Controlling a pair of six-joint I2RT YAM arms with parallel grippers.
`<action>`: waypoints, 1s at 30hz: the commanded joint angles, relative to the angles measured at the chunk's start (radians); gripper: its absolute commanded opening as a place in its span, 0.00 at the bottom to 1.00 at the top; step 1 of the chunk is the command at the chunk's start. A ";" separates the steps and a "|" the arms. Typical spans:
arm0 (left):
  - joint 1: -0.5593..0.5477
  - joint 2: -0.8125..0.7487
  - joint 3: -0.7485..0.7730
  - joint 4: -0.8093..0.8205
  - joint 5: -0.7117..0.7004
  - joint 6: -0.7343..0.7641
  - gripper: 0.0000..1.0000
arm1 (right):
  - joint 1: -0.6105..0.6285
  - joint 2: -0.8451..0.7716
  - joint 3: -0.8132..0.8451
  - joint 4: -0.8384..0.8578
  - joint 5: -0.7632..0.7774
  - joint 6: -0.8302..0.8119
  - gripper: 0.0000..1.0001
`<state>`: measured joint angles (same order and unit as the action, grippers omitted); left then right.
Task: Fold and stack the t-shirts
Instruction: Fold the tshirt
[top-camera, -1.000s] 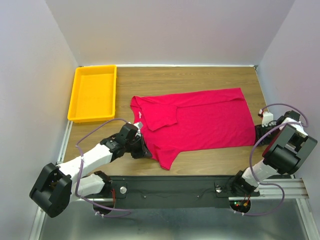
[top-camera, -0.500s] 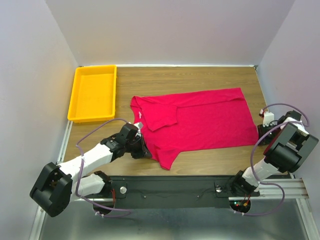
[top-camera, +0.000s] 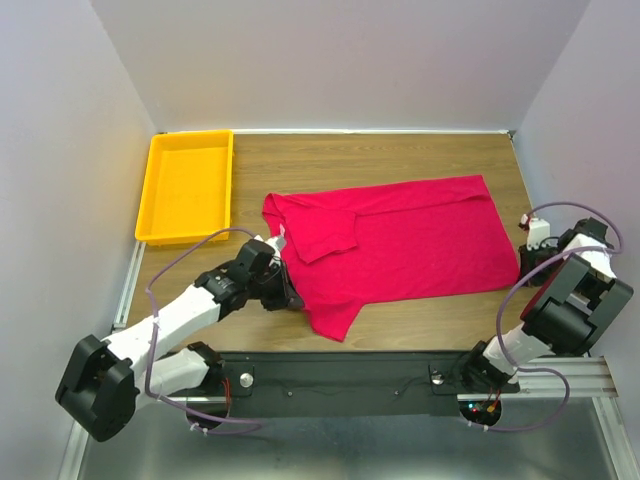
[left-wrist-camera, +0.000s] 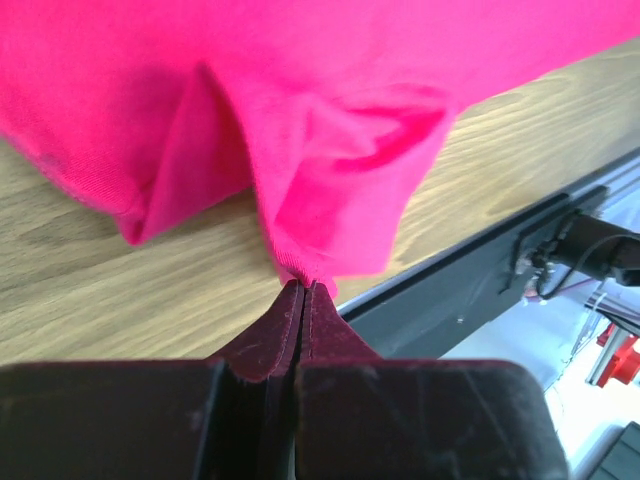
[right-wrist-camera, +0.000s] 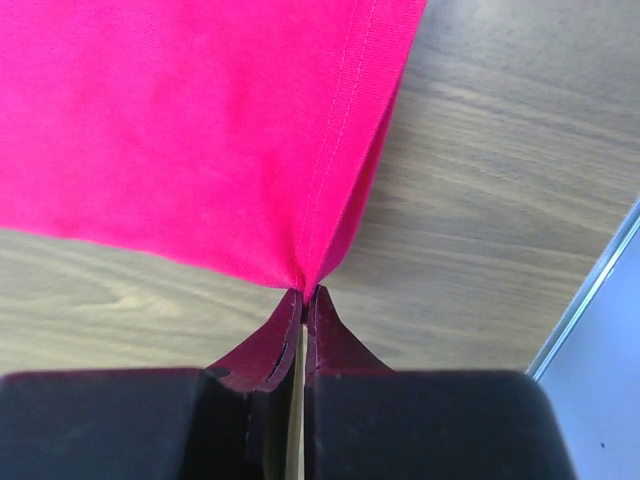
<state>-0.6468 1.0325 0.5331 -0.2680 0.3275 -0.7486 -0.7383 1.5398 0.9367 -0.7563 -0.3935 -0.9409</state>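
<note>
The crimson t-shirt (top-camera: 400, 240) lies spread on the wooden table, its left sleeve folded over onto the chest. My left gripper (top-camera: 290, 297) is at the shirt's near-left sleeve and is shut on a pinch of its edge. The left wrist view shows the fingertips of that gripper (left-wrist-camera: 303, 285) closed on bunched red cloth (left-wrist-camera: 300, 110) raised off the wood. My right gripper (top-camera: 522, 262) is at the near-right hem corner. In the right wrist view the right gripper (right-wrist-camera: 305, 292) is shut on the hem of the t-shirt (right-wrist-camera: 180, 130).
A yellow plastic tray (top-camera: 188, 185) stands at the table's far left. The black mounting rail (top-camera: 350, 375) runs along the near edge and shows as a rail (left-wrist-camera: 480, 270) just beyond the sleeve. Walls close in both sides; the table's right edge (right-wrist-camera: 590, 290) is near the right gripper.
The right gripper has closed onto the hem corner. The left arm has shifted slightly away from the near edge, still pinching the sleeve, which has bunched a little.
</note>
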 joint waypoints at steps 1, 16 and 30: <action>0.003 -0.058 0.085 -0.049 -0.015 0.020 0.00 | 0.001 -0.061 0.097 -0.113 -0.083 -0.013 0.00; 0.214 -0.115 0.169 -0.069 0.111 0.022 0.00 | 0.002 0.022 0.339 -0.236 -0.240 0.066 0.01; 0.299 -0.025 0.284 0.030 0.182 0.052 0.00 | 0.034 0.170 0.453 -0.242 -0.332 0.126 0.01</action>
<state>-0.3573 0.9833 0.7322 -0.3054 0.4690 -0.7338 -0.7193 1.6909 1.3361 -0.9939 -0.6758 -0.8394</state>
